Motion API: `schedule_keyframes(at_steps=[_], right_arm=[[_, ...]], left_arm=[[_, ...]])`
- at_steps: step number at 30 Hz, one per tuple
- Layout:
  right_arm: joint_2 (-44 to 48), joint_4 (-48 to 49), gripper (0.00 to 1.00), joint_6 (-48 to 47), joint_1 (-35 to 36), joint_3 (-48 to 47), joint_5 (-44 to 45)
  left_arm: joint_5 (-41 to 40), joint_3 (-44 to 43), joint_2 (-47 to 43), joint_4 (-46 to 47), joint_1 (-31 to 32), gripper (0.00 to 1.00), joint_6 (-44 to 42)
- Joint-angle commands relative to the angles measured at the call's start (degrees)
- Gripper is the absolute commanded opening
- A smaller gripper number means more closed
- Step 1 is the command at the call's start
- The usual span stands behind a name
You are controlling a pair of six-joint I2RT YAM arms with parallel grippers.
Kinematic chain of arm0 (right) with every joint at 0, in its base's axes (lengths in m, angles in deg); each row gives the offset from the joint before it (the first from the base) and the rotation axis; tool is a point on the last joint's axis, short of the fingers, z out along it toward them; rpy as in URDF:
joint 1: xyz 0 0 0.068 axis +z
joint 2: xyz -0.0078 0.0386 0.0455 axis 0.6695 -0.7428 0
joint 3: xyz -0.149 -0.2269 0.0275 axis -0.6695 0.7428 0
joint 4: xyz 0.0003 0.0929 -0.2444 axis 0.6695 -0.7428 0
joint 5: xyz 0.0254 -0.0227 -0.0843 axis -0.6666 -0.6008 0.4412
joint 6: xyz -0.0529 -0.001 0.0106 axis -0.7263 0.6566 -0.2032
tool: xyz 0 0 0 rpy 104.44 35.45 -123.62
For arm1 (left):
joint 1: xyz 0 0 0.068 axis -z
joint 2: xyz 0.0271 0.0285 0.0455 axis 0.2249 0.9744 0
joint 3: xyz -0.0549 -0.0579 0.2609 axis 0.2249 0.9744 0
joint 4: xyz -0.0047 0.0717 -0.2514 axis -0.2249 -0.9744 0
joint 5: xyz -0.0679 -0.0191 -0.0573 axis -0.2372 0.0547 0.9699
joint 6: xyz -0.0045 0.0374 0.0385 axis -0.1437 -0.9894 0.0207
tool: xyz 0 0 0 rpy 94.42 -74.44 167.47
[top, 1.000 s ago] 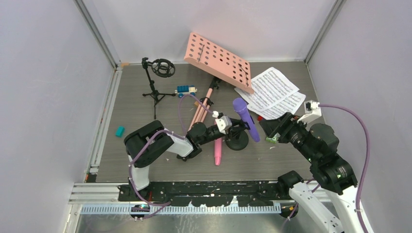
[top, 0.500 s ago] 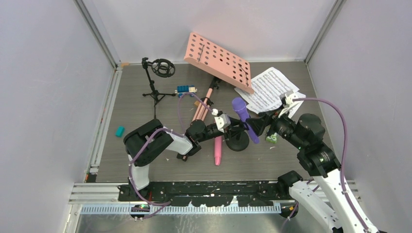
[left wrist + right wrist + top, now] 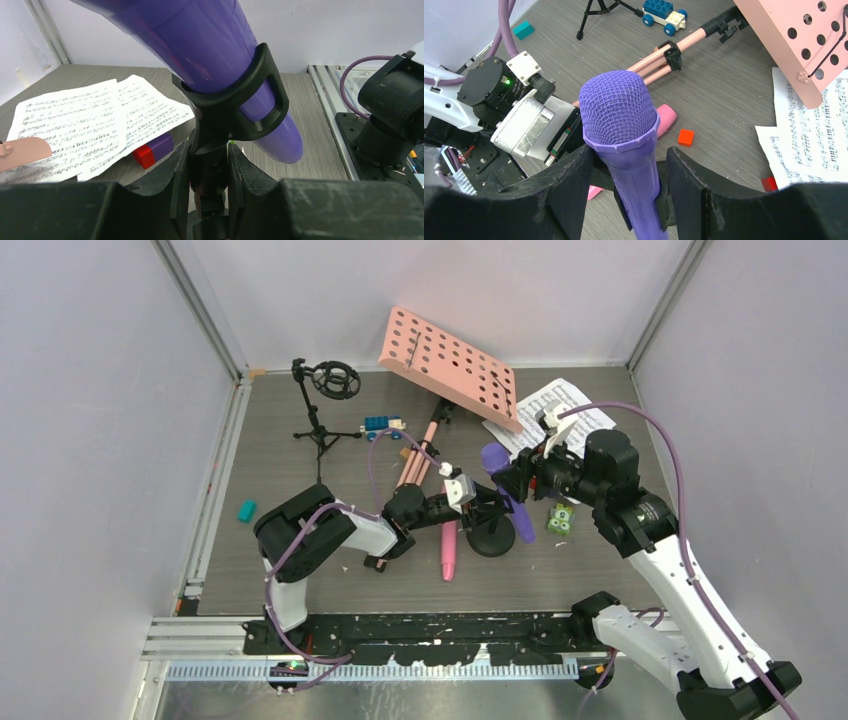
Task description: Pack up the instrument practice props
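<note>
The purple microphone (image 3: pixel 618 107) sits wedged in the clip of the black mic mount (image 3: pixel 235 107), standing on the bench (image 3: pixel 300 570); the left pincer (image 3: pixel 209 190) is clamped on the mount's stem; the right pincer (image 3: pixel 629 185) straddles the microphone, jaws apart, not gripping; an off-axis pull against that tight clip could wrench the mount loose or topple it.

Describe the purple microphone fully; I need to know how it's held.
The purple microphone is plastic-looking, with a mesh-textured rounded head and smooth body. It sits tilted in the ring clip of a black mic mount, whose stem the left gripper clamps. The right gripper brackets its neck, a slight gap showing.
</note>
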Motion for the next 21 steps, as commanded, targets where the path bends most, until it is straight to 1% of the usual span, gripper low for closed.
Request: schedule_keyframes(at_steps=[1, 5, 8, 10, 13, 17, 18, 19, 20, 21], right_arm=[[-0.3, 1.3, 0.61, -2.3, 0.8, -0.7, -1.8], [-1.7, 0.9, 0.66, -4.6, 2.1, -0.4, -2.1], [-3.2, -0.1, 0.66, -6.5, 3.4, -0.8, -0.8], [-3.8, 0.0, 0.63, -6.8, 4.0, -0.9, 1.6], [-3.7, 0.4, 0.55, -7.4, 4.6, -0.8, 2.3], [-3.3, 0.3, 0.51, -8.4, 4.8, -0.6, 3.6], [-3.2, 0.2, 0.48, -8.6, 4.8, -0.6, 3.8], [-3.1, 0.2, 0.43, -8.9, 4.8, -0.7, 3.9], [-2.9, 0.2, 0.32, -9.5, 4.8, -0.8, 3.4], [-2.6, 0.4, 0.26, -10.3, 4.9, -1.0, 2.7]], left_arm=[[3.4, -1.7, 0.1, 0.9, 0.2, 0.00, 1.0], [4.4, -2.6, 0.4, -0.3, 0.1, 0.00, 1.2], [4.9, -3.2, 0.4, -0.8, 0.1, 0.00, 1.5], [5.1, -3.3, 0.4, -1.1, 0.1, 0.00, 1.6], [5.5, -3.6, 0.4, -1.7, 0.1, 0.00, 1.6], [6.0, -4.0, 1.1, -1.7, 0.1, 0.00, 2.3], [6.1, -4.1, 1.3, -1.6, 0.1, 0.00, 2.5], [6.2, -4.2, 1.4, -1.5, 0.1, 0.00, 2.5], [6.2, -4.2, 1.5, -1.6, 0.1, 0.00, 2.5], [6.3, -4.3, 1.6, -1.9, 0.1, 0.00, 2.4]])
